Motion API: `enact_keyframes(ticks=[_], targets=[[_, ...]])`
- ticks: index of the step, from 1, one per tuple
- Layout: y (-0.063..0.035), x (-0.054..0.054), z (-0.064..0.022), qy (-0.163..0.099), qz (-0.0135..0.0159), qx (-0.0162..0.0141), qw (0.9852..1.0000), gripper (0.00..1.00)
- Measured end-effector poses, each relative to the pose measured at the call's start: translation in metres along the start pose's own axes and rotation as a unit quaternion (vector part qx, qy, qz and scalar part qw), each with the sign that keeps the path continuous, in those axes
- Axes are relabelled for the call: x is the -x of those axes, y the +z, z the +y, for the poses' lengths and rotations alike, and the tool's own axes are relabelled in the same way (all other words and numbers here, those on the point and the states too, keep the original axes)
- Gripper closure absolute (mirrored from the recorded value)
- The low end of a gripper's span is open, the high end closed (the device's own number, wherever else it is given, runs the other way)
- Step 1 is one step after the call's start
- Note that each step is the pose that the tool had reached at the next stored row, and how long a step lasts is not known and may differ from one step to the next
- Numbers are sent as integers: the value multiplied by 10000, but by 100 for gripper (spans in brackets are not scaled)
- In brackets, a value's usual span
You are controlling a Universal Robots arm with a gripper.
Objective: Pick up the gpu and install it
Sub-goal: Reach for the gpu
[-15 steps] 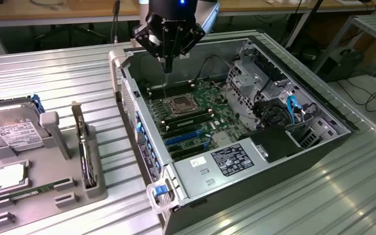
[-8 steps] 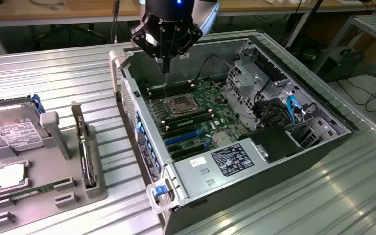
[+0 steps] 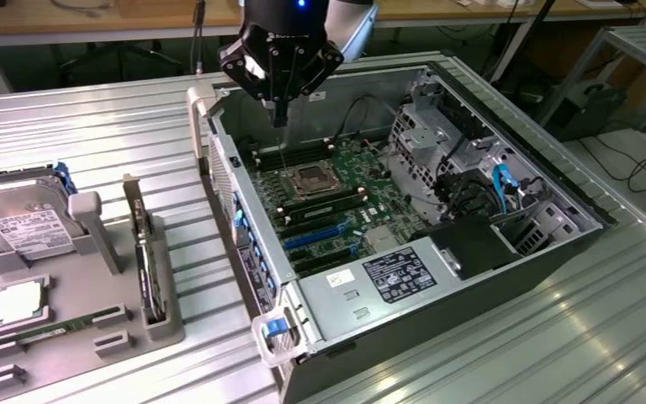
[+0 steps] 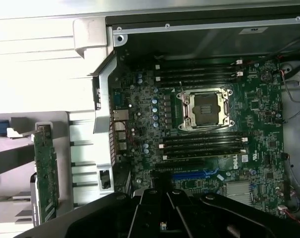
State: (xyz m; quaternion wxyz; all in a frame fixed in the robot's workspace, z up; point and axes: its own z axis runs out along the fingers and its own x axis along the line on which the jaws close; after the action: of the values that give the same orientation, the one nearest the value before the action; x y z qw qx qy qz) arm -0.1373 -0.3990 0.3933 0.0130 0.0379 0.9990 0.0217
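Note:
The gpu (image 3: 141,244) stands on its edge in a slot of the grey holder (image 3: 98,252) at the exterior view's left. In the wrist view the gpu (image 4: 46,171) appears as a thin green card beside the case wall. My gripper (image 3: 280,118) hangs above the far end of the open computer case (image 3: 233,194), over the motherboard (image 3: 335,202), well apart from the gpu. Its fingers are shut together with nothing between them. In the wrist view its dark body (image 4: 165,213) shows just below the blue expansion slot (image 4: 194,174), also seen as the blue slot (image 3: 317,238) in the exterior view.
A hard drive (image 3: 26,223), a processor (image 3: 17,303) and a memory stick (image 3: 71,326) share the grey holder. Inside the case are the processor socket (image 4: 205,109), the power supply (image 3: 385,278) and a drive cage (image 3: 441,126). Everything rests on a ribbed metal table (image 3: 98,126).

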Motion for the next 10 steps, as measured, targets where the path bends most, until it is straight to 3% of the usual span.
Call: enact_keyframes(ticks=[10], targets=[[-2,-51,-5,0,0,-1,10000,89]])
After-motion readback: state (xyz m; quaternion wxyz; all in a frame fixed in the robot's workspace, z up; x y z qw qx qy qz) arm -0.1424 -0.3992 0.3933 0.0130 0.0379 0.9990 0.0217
